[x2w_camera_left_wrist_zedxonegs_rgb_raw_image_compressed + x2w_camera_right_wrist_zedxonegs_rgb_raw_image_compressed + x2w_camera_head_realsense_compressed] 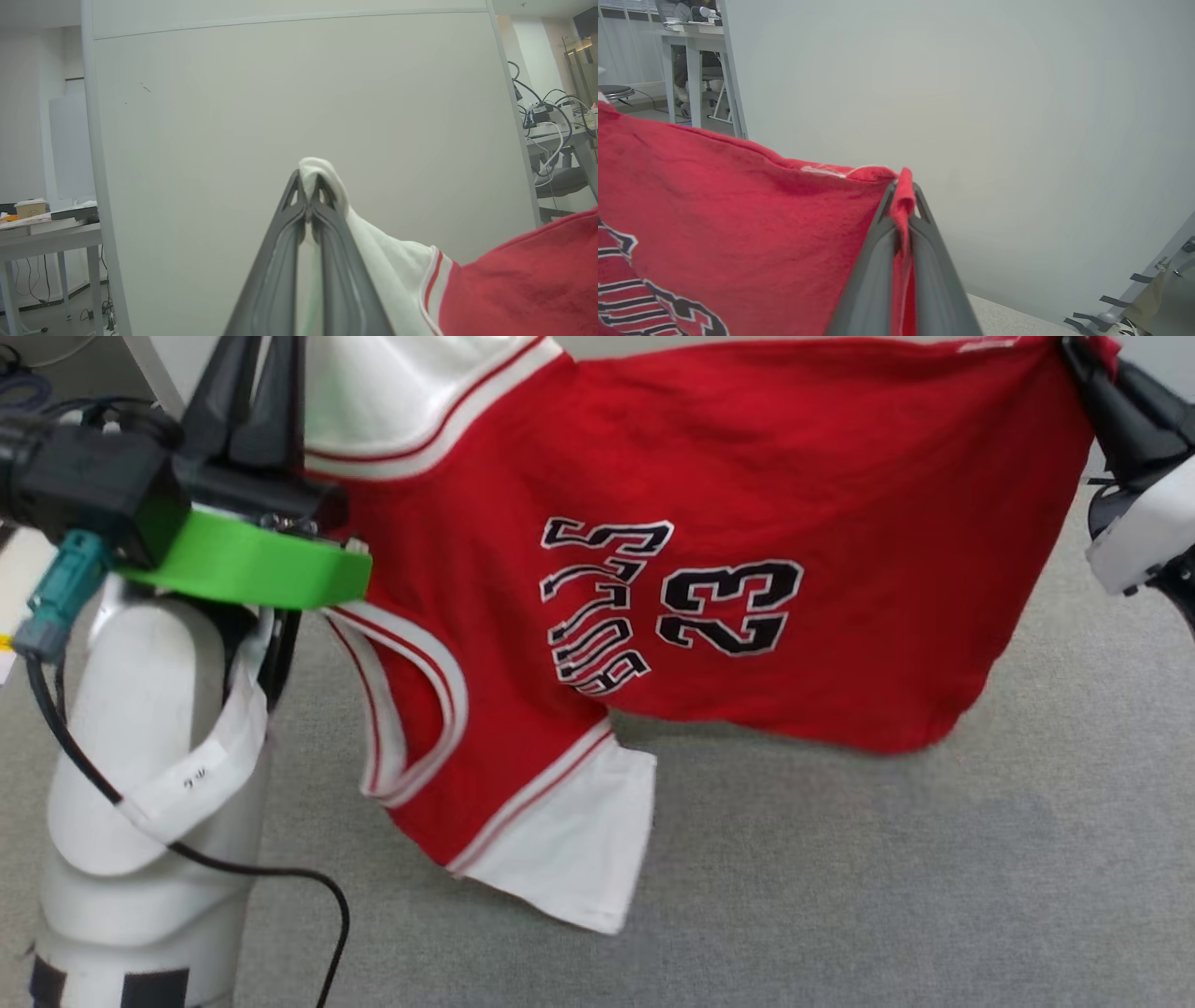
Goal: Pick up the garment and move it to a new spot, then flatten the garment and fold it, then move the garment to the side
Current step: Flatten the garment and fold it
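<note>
The garment [709, 476], a red jersey with white sleeves and black numerals "23", hangs stretched in the air between my two grippers, above a grey carpeted surface [840, 877]. My left gripper [308, 179] is shut on a white sleeve [392, 261]; in the head view it [257, 373] stands at the upper left. Pinched in my right gripper [903, 186] is a red edge of the garment [738, 210]; that gripper [1088, 359] sits at the head view's top right. One white sleeve [579, 840] and the neckline trim dangle low.
A pale partition wall [299, 102] stands right ahead of both grippers. Desks with cables and a cup [30, 209] flank it. My left forearm with a green ring [252, 565] and a black cable fills the lower left of the head view.
</note>
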